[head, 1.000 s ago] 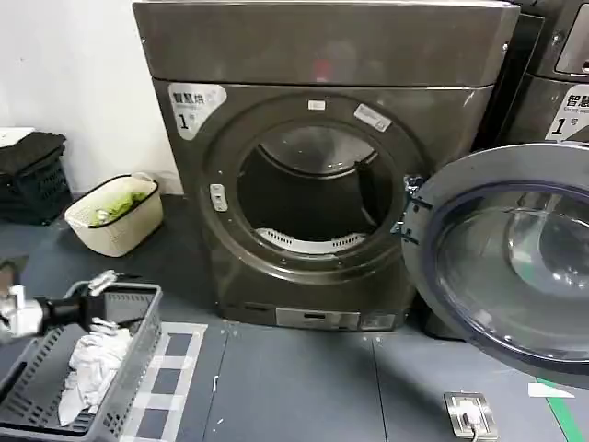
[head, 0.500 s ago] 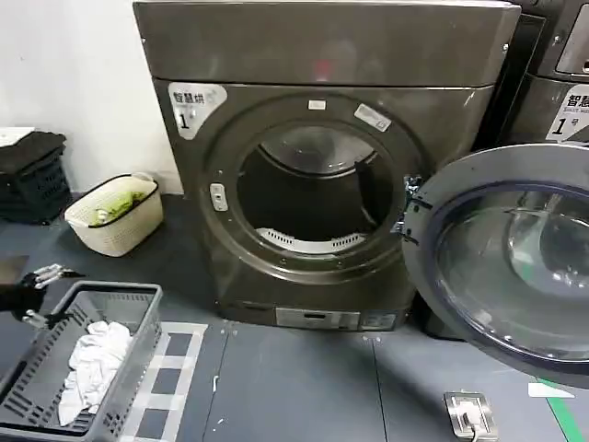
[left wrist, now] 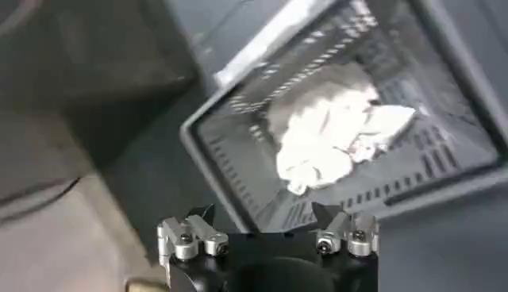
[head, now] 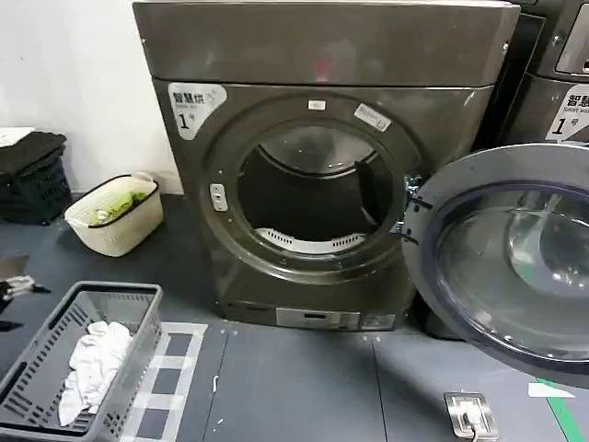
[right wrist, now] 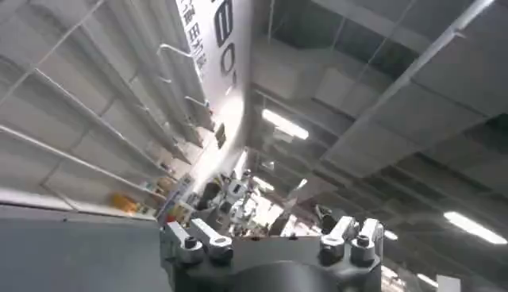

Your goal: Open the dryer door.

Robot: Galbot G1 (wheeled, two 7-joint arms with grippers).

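Dryer (head: pixel 322 166) – big dark metallic box against the white wall, fills the middle of the head view. Round opening exposed; dim drum (head: pixel 308 189) visible inside, pale perforated band along its lower edge.

The dryer door (head: pixel 515 267) stands swung wide open on the right side of the machine, hinged at the right of the opening. Wide shiny chrome rim, dark tinted glass centre, round and domed. It covers the lower front of a second machine (head: pixel 557 83) just beside the dryer. Nothing stands between door and opening.

Floor (head: pixel 294 387) – dark grey, smooth, seams showing. Pale checkered patch (head: pixel 175 373) in front of the dryer's left corner.

Grey plastic basket (head: pixel 69 368) – slatted walls, rectangular, bottom left of the head view, well apart from the door. Crumpled white cloth (head: pixel 92 364) inside; from the left wrist view the same basket (left wrist: pixel 238 151) and cloth (left wrist: pixel 333 135) lie below the camera.

Cream round tub (head: pixel 115 216) with something green in it, near the wall left of the dryer. Black stacked crate (head: pixel 32 175) farther left.

Small metal plate (head: pixel 469 414) on the floor below the door.

Left gripper (head: pixel 14 287) – at the far left edge, above the basket, well away from the door; fingers spread apart, empty (left wrist: pixel 266 218).

Right gripper (right wrist: pixel 270 230) – pointed up at a ceiling, fingers apart, nothing between them.
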